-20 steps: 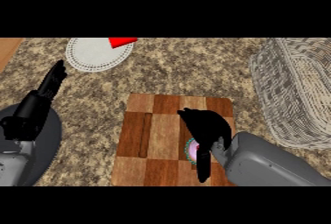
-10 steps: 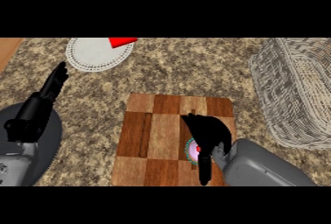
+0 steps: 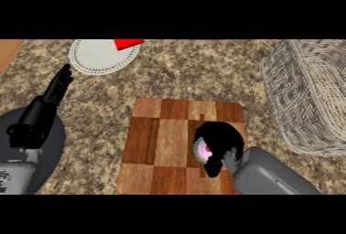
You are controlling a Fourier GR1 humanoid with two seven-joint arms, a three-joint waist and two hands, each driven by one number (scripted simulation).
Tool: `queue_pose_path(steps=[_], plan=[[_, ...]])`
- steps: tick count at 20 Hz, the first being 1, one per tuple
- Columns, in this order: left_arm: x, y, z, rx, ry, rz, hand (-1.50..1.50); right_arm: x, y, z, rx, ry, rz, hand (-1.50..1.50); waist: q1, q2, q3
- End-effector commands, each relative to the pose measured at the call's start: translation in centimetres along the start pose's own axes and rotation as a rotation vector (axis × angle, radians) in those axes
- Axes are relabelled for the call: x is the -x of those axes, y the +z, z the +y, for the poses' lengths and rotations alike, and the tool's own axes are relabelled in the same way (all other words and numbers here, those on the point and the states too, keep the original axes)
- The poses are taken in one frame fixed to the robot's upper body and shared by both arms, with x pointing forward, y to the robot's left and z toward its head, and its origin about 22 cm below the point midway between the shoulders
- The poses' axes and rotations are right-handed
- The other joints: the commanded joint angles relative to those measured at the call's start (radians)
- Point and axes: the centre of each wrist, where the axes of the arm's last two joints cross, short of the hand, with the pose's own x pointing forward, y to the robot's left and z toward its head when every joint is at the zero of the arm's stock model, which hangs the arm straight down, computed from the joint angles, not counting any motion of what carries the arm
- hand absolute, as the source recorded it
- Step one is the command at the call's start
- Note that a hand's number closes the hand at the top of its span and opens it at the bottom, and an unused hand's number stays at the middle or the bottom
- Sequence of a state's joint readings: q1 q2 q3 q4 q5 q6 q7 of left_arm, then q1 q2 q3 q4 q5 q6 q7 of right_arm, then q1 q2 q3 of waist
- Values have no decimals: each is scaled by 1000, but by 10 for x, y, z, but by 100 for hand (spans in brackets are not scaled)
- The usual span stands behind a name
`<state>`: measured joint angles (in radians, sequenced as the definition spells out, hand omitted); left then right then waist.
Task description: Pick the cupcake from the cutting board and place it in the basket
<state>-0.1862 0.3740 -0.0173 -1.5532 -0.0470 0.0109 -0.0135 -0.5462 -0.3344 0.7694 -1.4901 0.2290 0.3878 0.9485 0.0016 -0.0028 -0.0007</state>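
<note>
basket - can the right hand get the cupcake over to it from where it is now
Probably yes. The right hand is curled over the cupcake on the cutting board, and only bare counter lies between the board and the basket.

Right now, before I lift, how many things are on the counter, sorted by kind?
Cutting board: 1
Cupcake, mostly hidden under the right hand: 1
Wicker basket: 1
White doily: 1
Red thing on the doily's edge, cut off by the view: 1
Dark round thing under the left hand: 1
Total: 6
</note>
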Motion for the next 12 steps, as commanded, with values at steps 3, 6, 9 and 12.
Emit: queue_pose_path(steps=[3, 6, 9, 12], plan=[[9, -6, 10, -12, 3, 6, 0, -17, 3, 15, 6, 87, 26, 150, -3, 2, 0], [4, 4, -1, -6, -10, -14, 0, 0, -6, 22, 6, 113, 4, 150, -1, 2, 1], [-18, -6, 1, -4, 1, 3, 0, -10, -21, 8, 83, 133, -2, 150, 3, 3, 1], [-15, -8, -7, -18, -6, -8, 0, 77, -8, -4, 175, 180, -1, 150, -17, 4, 2]])
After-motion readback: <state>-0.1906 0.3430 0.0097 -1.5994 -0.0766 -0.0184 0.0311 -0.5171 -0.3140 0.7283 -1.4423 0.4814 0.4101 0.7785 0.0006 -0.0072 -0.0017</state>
